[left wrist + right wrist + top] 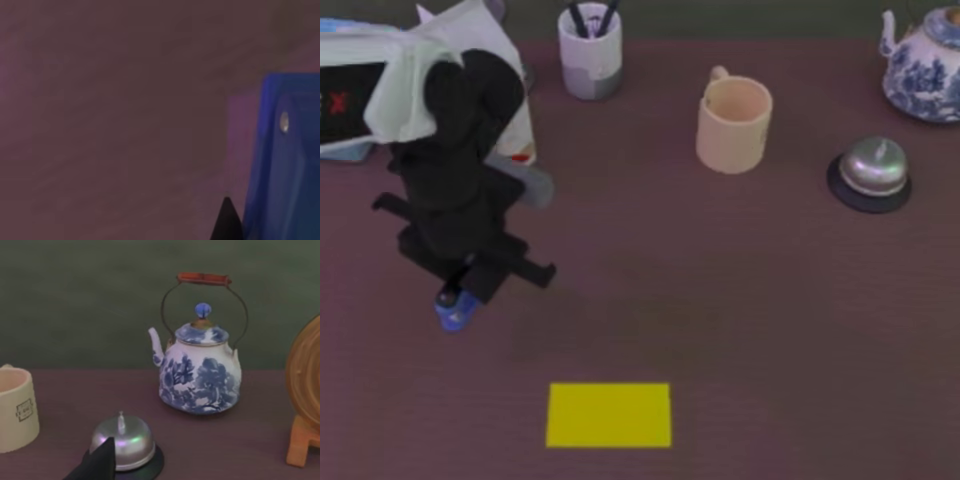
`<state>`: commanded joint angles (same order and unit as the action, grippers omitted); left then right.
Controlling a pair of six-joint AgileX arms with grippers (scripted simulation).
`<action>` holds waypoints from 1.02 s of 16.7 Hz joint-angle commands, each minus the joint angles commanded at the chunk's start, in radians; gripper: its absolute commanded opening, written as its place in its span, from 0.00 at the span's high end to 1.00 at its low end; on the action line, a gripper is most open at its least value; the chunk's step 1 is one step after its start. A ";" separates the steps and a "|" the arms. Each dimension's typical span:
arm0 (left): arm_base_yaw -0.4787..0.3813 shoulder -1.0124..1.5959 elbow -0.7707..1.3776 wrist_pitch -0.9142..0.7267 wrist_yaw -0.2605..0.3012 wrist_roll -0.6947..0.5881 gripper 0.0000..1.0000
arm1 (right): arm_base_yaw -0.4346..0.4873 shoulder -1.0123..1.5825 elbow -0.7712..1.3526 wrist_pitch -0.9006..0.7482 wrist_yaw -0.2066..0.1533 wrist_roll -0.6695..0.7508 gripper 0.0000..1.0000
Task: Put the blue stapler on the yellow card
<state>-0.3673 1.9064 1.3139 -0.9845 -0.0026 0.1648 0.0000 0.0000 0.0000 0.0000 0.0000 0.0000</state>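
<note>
The left gripper (460, 292) is low over the blue stapler (455, 311) at the desk's (770, 330) left side; whether it grips cannot be told. The yellow card (609, 415) lies apart, near the front edge. The right arm is out of the top view.

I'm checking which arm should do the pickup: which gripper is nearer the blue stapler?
Left. The left gripper sits right over the blue stapler at the table's left. The right gripper is not in the top view; its wrist camera faces the bell and teapot.
</note>
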 joint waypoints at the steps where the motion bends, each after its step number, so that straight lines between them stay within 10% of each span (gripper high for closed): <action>1: 0.002 -0.016 0.028 -0.048 0.000 0.000 1.00 | 0.000 0.000 0.000 0.000 0.000 0.000 0.00; 11: -0.001 -0.065 0.100 -0.161 0.000 -0.010 1.00 | 0.000 0.000 0.000 0.000 0.000 0.000 0.00; 17: -0.056 -0.044 0.114 -0.168 0.016 -0.291 1.00 | 0.000 0.000 0.000 0.000 0.000 0.000 0.00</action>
<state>-0.4238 1.8623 1.4276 -1.1526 0.0135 -0.1262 0.0000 0.0000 0.0000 0.0000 0.0000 0.0000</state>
